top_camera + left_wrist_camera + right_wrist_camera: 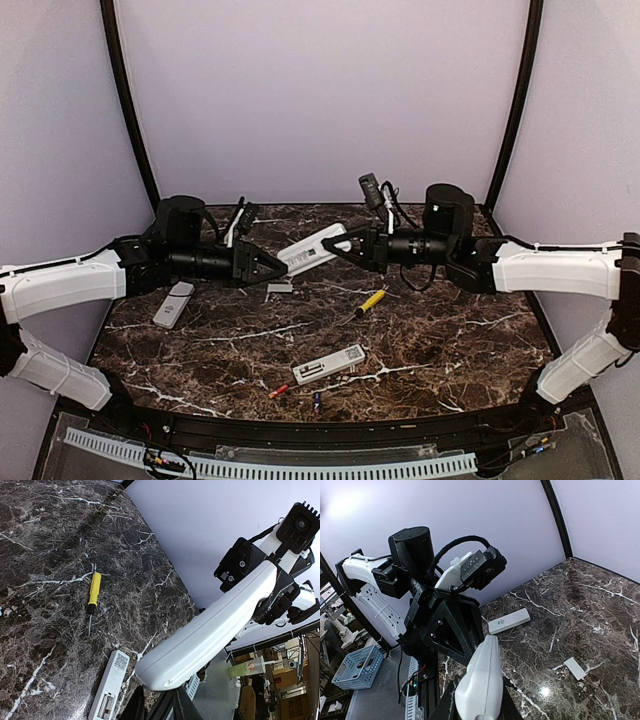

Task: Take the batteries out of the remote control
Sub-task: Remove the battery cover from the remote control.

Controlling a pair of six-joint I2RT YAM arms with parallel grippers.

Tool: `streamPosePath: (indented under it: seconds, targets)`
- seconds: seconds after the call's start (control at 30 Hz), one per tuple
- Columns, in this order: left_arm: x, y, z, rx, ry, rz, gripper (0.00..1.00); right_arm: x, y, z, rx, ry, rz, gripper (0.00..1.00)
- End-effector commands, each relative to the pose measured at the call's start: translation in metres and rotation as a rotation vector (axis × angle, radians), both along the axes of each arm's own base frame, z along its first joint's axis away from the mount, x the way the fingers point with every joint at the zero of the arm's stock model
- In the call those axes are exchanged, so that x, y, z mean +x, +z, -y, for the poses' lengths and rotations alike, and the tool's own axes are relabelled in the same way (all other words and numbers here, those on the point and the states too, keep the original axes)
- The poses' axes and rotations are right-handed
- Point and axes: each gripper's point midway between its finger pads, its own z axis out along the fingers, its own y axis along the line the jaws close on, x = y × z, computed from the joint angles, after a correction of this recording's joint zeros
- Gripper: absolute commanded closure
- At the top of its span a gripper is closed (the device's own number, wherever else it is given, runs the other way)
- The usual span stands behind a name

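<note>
A white remote control [316, 248] hangs in the air over the back of the table, held from both ends. My left gripper [280, 266] is shut on its left end and my right gripper [333, 246] on its right end. The left wrist view shows its smooth white body [215, 630] running away from my left gripper [162, 700]. In the right wrist view the same remote [481, 680] rises out of my right gripper [475, 707]. Two batteries lie loose near the front edge, one orange-red [278, 391] and one blue [317, 401].
A second remote [328, 365] lies near the front with its battery bay open [102, 705]. A third remote [173, 303] rests at the left. A yellow-handled screwdriver [370, 301] lies right of centre. A small white cover plate [280, 288] sits below the held remote.
</note>
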Motion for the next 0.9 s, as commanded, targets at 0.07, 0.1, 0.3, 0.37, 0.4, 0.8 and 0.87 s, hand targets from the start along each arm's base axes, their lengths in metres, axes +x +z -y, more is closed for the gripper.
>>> streamPosePath:
  seconds: [0.07, 0.1, 0.3, 0.37, 0.4, 0.8, 0.87]
  targets:
    - [-0.004, 0.02, 0.009, -0.067, -0.048, 0.087, 0.82, -0.019, 0.002, -0.019, -0.001, 0.083, -0.004, 1.0]
    - [-0.004, 0.02, 0.009, -0.067, -0.048, 0.086, 0.82, -0.018, 0.002, -0.019, -0.001, 0.08, -0.004, 1.0]
    - [-0.003, 0.021, 0.009, -0.068, -0.045, 0.09, 0.82, -0.011, -0.005, -0.019, -0.024, 0.041, -0.014, 1.0]
    - [-0.003, 0.022, 0.009, -0.068, -0.045, 0.092, 0.83, -0.008, -0.007, -0.018, -0.034, 0.021, -0.018, 1.0]
    - [-0.003, 0.021, 0.009, -0.067, -0.045, 0.09, 0.83, -0.006, -0.009, -0.018, -0.042, 0.007, -0.022, 1.0]
    - [0.001, 0.023, -0.005, -0.05, 0.047, 0.08, 0.66, 0.015, -0.018, -0.006, -0.079, -0.145, -0.037, 1.0]
    - [0.001, 0.024, -0.003, -0.061, 0.043, 0.068, 0.63, 0.013, -0.016, -0.006, -0.066, -0.137, -0.036, 1.0]
